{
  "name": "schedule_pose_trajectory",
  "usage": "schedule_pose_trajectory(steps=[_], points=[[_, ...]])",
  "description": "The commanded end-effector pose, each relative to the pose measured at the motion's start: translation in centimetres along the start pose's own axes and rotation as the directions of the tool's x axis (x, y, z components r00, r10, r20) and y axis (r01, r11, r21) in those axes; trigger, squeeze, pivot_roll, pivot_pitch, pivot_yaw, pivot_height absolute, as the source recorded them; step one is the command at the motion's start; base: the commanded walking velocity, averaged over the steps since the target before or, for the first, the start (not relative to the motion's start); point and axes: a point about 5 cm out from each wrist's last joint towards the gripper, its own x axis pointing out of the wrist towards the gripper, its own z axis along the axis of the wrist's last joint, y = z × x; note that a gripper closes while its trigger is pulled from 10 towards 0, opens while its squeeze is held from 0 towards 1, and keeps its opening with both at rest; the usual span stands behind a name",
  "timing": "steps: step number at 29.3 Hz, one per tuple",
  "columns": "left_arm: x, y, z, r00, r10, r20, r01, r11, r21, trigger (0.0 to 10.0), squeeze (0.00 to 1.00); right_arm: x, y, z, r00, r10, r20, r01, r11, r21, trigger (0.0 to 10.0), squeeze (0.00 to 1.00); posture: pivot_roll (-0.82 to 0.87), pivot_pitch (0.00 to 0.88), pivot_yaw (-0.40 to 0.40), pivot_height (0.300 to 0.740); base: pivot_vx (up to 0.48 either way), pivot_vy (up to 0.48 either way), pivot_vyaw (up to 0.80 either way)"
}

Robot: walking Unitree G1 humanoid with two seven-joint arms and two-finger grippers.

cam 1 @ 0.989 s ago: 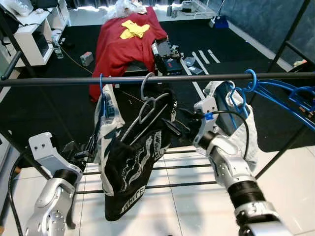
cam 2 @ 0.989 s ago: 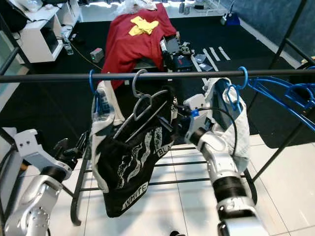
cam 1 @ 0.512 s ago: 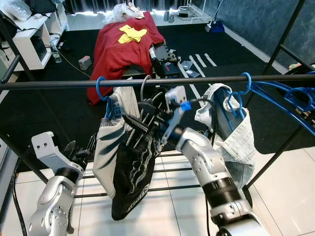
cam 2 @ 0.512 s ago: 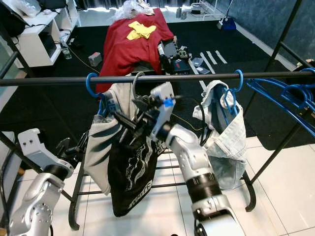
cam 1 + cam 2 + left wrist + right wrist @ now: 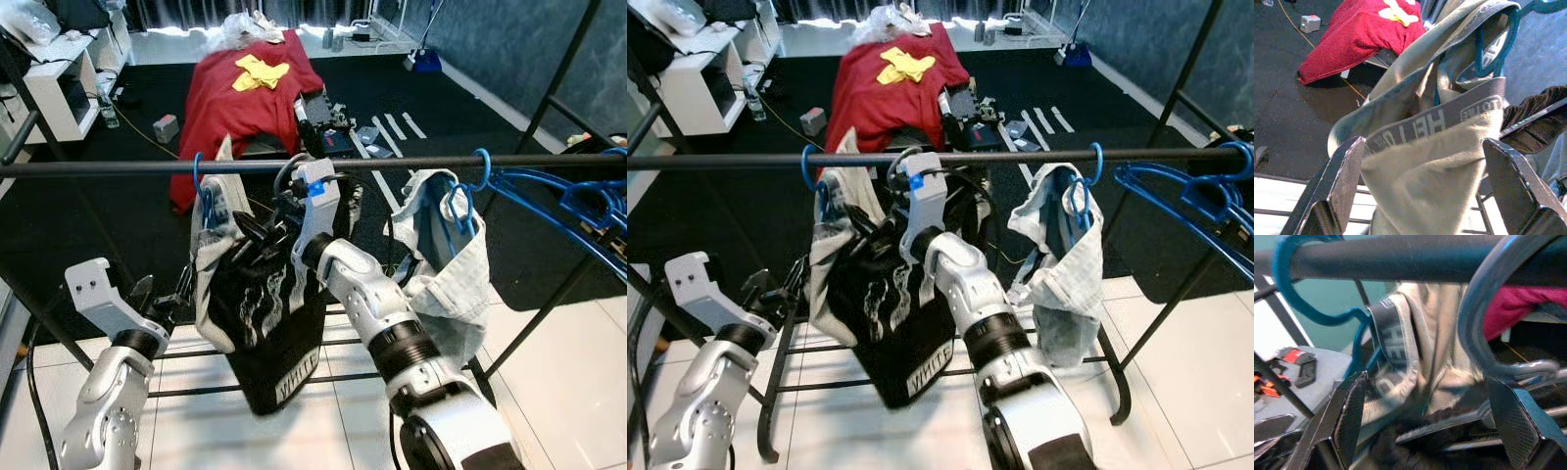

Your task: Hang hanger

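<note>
Rail (image 5: 118,168) runs across at chest height. Grey hanger (image 5: 282,178) carrying the black garment (image 5: 269,313) has its hook curved over the rail, just beside the blue hanger (image 5: 202,186) with the pale shorts (image 5: 1440,161). In the right wrist view the grey hook (image 5: 1476,323) wraps round the dark bar, so the hang looks made or nearly made; I cannot tell if the weight rests fully on the rail.

Right gripper (image 5: 257,235) is up against the hanger's frame just below the rail. In its wrist view the fingers (image 5: 1349,411) stand spread wide with hook and cloth between them, so I judge it is not clamping, though contact with the frame is hidden by cloth.

Left gripper (image 5: 1420,196) hangs low by the rack, fingers wide apart, pale shorts in front of it, holding nothing.

Further right hangs a denim piece (image 5: 446,264) on a blue hook, with bare blue hangers (image 5: 568,191) beyond.

Left to do, by my reading: draw the right arm clear and confirm the hanger settles.
</note>
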Motion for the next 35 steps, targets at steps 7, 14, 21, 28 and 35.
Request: schedule_pose_trajectory(steps=[7,14,21,28,35], points=[[-0.2,0.2,-0.7,1.000,0.017,-0.016,-0.017,1.000,-0.005,10.0,0.00,-0.1,-0.2,-1.9,0.993,-0.059,-0.099,0.059,0.998,0.002,10.0,0.00,0.00,0.104,-0.034,0.740,0.000,0.000,0.00],[0.1,0.2,-0.6,1.000,0.011,-0.019,-0.012,1.000,-0.011,10.0,0.00,-0.1,0.9,-1.5,0.996,0.017,-0.090,-0.022,0.998,-0.060,10.0,0.00,-0.01,0.099,-0.024,0.740,0.000,0.000,0.00],[-0.1,0.3,-0.8,1.000,0.010,-0.024,-0.010,1.000,-0.009,10.0,0.00,-1.0,3.0,0.6,0.983,0.182,-0.012,-0.182,0.981,-0.070,10.0,0.00,-0.02,0.093,-0.015,0.740,0.000,0.000,0.00],[-0.1,0.4,-0.9,1.000,0.003,-0.028,-0.004,1.000,-0.012,10.0,0.00,-2.3,1.6,0.5,0.994,0.014,-0.109,-0.037,0.978,-0.207,10.0,0.00,-0.03,0.092,-0.004,0.740,0.000,0.000,0.00],[-0.1,0.5,-0.9,0.999,-0.002,-0.032,0.002,1.000,-0.014,10.0,0.00,-2.9,1.3,0.0,0.989,-0.035,-0.145,0.006,0.981,-0.193,10.0,0.00,-0.03,0.094,-0.001,0.740,0.000,0.000,0.00]])
